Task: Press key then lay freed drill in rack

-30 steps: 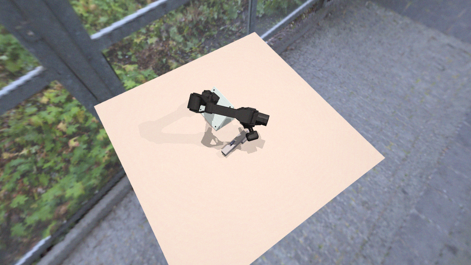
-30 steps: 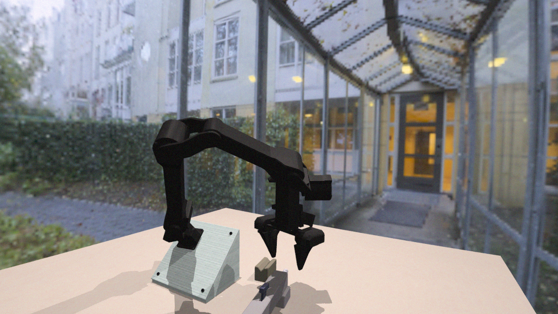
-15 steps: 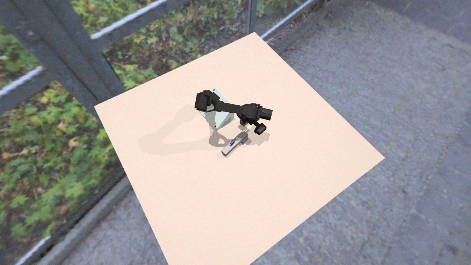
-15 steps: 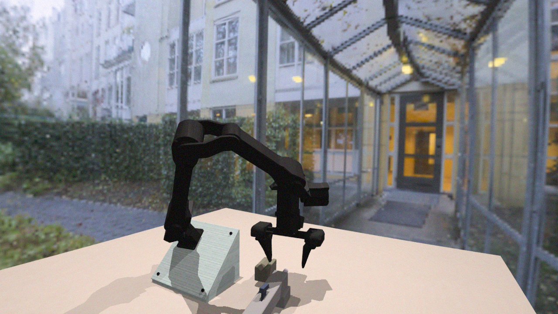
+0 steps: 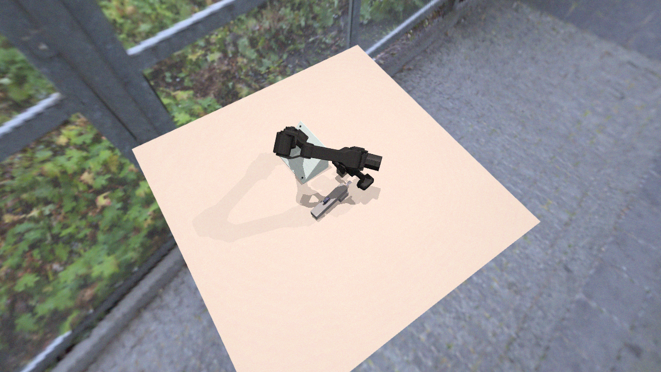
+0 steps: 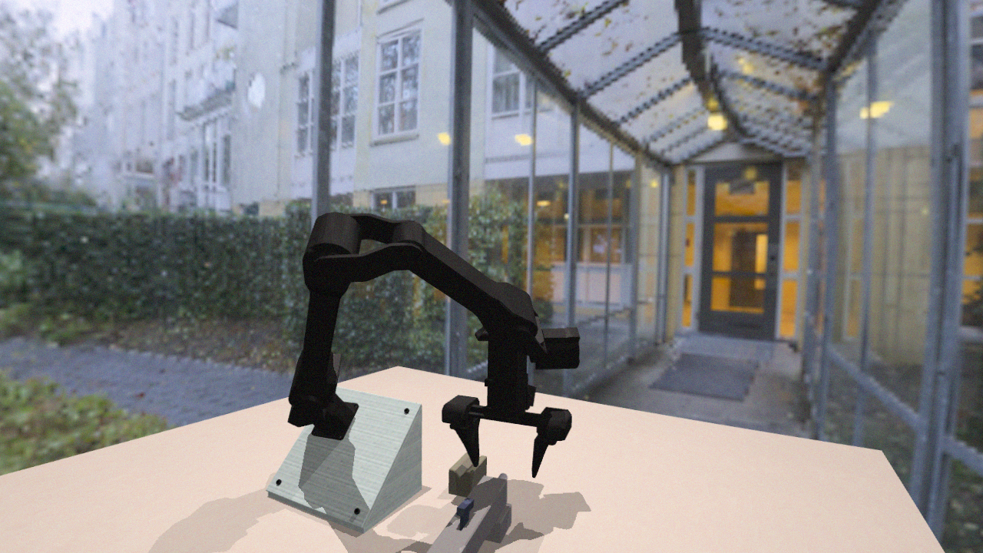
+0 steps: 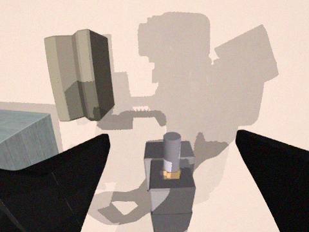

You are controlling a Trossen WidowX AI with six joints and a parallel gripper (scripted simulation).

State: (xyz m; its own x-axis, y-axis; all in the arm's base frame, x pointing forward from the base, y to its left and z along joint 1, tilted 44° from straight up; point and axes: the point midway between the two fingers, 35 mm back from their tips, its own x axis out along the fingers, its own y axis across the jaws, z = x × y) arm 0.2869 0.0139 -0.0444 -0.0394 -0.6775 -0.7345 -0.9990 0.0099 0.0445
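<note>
Looking through the wrist camera, I have the gripper (image 5: 353,176) (image 6: 504,470) (image 7: 174,138) spread wide with nothing in it — the drill (image 5: 346,183) (image 6: 504,475) (image 7: 172,151) juts from its grey holder (image 5: 329,202) (image 6: 484,501) (image 7: 172,200) below, between the fingertips in view, its long axis running crosswise to their closing line.

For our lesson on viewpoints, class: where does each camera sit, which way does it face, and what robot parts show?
Top: high above, looking steeply down at the table; arm and gripper show.
Exterior: beside the table, looking across it towards a door; arm and gripper show.
Wrist: by the gripper, looking down at the drill; two fingers show.
Exterior and wrist share the grooved block.
</note>
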